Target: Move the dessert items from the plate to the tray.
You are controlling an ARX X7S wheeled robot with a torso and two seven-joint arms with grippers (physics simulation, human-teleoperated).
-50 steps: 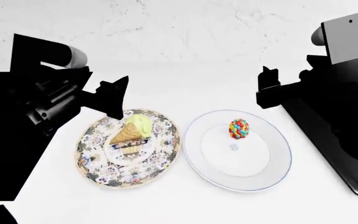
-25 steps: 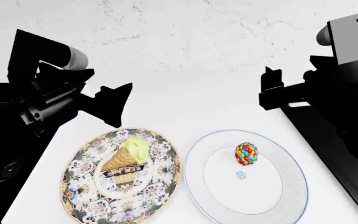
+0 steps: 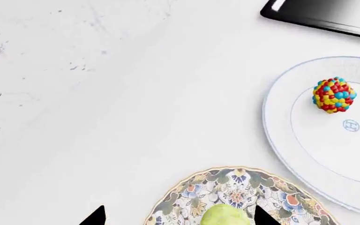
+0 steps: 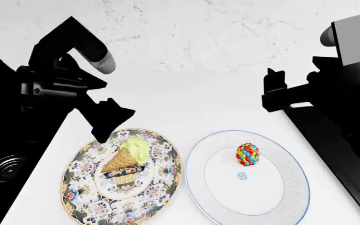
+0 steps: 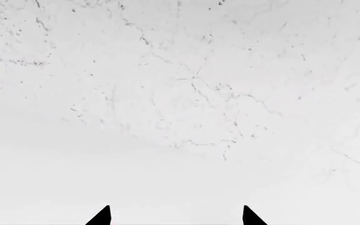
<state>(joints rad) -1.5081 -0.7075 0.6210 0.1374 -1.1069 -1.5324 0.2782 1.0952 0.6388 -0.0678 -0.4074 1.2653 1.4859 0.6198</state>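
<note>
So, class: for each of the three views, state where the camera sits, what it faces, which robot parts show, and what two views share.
Head: high on the robot, facing down over both plates; left gripper and right gripper show.
Left wrist: near that gripper, facing the ice-cream cone on the floral plate; fingertips show.
Right wrist: faces bare marble; fingertips show.
Shared: head and left wrist both show the candy ball and tray.

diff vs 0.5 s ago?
Left gripper swung down toward the cone on the floral plate, open, nothing grasped. Right gripper, candy ball, both plates and tray unchanged.
</note>
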